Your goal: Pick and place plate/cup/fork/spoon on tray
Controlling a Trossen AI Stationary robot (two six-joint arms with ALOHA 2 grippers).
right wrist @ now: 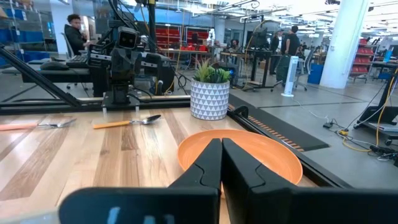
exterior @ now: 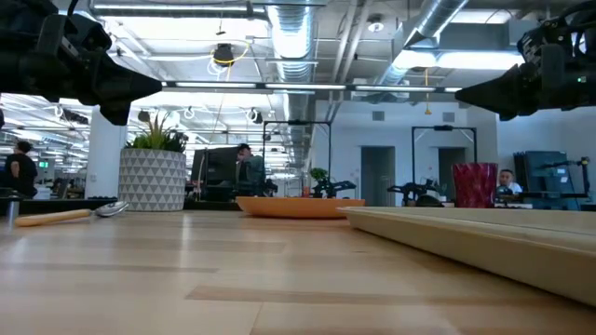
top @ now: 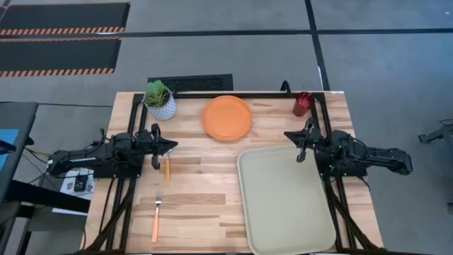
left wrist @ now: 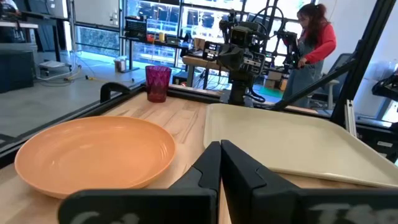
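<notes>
From above: wooden table [top: 205, 191] with the tray [top: 283, 202] flat on the right half, nothing on it. Plate [top: 227, 117] at the far middle, just off the tray's far left corner, not touching it. Cup [top: 303, 103] at the far right corner of the table, upright. Potted plant [top: 160, 99] at the far left. Spoon [top: 167, 168] lying just below the left gripper [top: 172, 147], close beside its tip. Fork [top: 156, 216] nearer the front left edge, well apart from both grippers. Left gripper clenched, holding nothing, pointing toward the middle, with the plate ahead of it toward the table's far edge. Right gripper [top: 291, 136] clenched and empty too, poised over the tray's far edge, the cup behind it and the plate just beyond its tip.

At table height: plate [exterior: 300, 207] resting flat at the middle, tray [exterior: 484, 233] rim running across the right, cup [exterior: 475, 184] standing past it. Plant pot [exterior: 152, 179] on the left, spoon [exterior: 65, 215] lying in front of it with the bowl toward the pot. Both arms raised above the tabletop, touching nothing.

From the left wrist: fingers [left wrist: 209, 167] pressed together, empty. Plate [left wrist: 94, 154] just ahead and to one side, tray [left wrist: 280, 140] to the other, cup [left wrist: 157, 83] farther off. Right arm [left wrist: 239, 53] facing from across the table; a person [left wrist: 311, 43] in the room beyond.

From the right wrist: fingers [right wrist: 210, 163] shut tight on nothing. Plate [right wrist: 261, 155] right ahead of the tips. Spoon [right wrist: 127, 122] and fork [right wrist: 37, 125] farther across, plant pot [right wrist: 209, 93] past the plate, left arm [right wrist: 127, 62] opposite.
</notes>
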